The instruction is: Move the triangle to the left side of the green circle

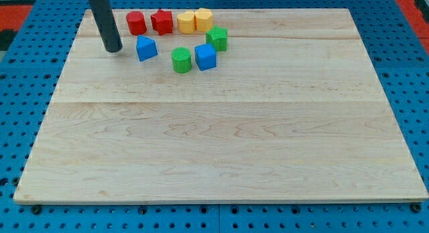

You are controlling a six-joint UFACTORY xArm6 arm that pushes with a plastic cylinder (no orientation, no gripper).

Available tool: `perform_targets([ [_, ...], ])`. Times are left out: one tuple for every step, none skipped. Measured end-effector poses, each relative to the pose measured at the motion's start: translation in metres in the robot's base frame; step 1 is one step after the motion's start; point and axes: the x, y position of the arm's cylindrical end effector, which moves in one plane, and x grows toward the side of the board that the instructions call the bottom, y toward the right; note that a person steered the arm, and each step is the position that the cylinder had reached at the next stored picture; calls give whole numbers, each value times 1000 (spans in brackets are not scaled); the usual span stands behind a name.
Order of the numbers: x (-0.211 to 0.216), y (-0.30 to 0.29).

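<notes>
My tip rests on the wooden bench near its top-left corner, at the end of a straight dark rod that runs up out of the view's top. The arm carries no pincer at all — there is only the rod, so nothing is gripped.

Just to the tip's right, near but apart from it, lies the blue triangle. Farther right and slightly lower than the tip sits the green circle, a short round cylinder, with a gap between it and the triangle. So the triangle lies to the view's left of the green circle and a little above it.

Touching or almost touching the green circle on its right is a blue cube. Up and to the right of that stands a green block of knobbly outline.

Above the tip's level, to its right, 4 blocks form a row along the bench's top edge: a red cylinder, a red star-like block, a yellow block and a yellow hexagon-like block — the 2 yellow ones touch.

The bench lies on a blue perforated surface.
</notes>
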Motion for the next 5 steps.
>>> perform_targets([
  [-19,28],
  [-12,56],
  [-8,56],
  [6,56],
  [15,50],
])
